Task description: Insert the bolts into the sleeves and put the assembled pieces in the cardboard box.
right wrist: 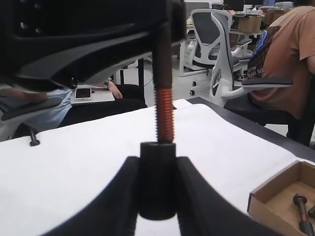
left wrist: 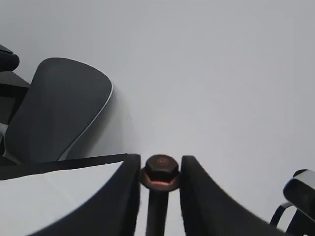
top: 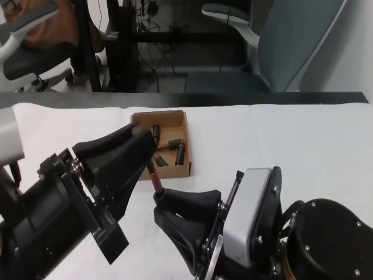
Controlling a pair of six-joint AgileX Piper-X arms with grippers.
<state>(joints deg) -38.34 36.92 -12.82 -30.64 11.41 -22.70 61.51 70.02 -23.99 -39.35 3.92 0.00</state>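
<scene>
Copper-threaded bolt [right wrist: 164,110] is held by its head in the left hand [left wrist: 160,164], which is closed tight on it. Thread end meets the top of the dark sleeve [right wrist: 157,187], clamped from both sides by the right hand [right wrist: 157,162], above the white table [top: 280,140]. Cardboard box [top: 175,170] is just beyond the hands, several assembled pieces [top: 179,153] inside. One loose bolt [right wrist: 33,140] lies on the table, well apart.
</scene>
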